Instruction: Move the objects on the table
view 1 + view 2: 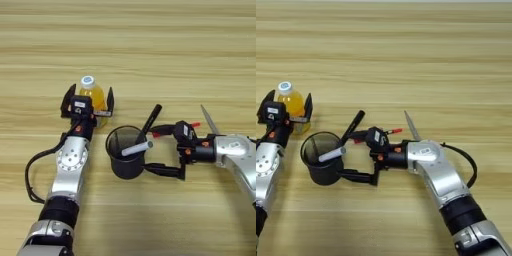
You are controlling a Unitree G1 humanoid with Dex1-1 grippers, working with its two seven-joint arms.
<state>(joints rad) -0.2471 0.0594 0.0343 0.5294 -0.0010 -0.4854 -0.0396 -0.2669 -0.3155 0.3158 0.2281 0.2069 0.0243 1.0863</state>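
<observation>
A small orange-juice bottle (pixel 91 94) with a white cap stands upright left of centre. My left gripper (pixel 89 103) is open, one finger on each side of the bottle with a gap to both. A black round cup (pixel 125 154) holds a pale grey marker (pixel 136 148) that leans over its right rim. My right gripper (pixel 156 150) is open just right of the cup, its lower finger close to the cup's base. A black marker (pixel 151 119) lies slanted behind the cup, by the upper finger. Only the red pen's tip (pixel 395 131) and a scissors blade (pixel 412 126) show behind my right wrist.
The wooden table (pixel 150 45) stretches wide behind the objects. A black cable (pixel 31 175) loops beside my left forearm, and another (pixel 468 162) beside my right forearm. The scissors' handles are hidden under my right arm.
</observation>
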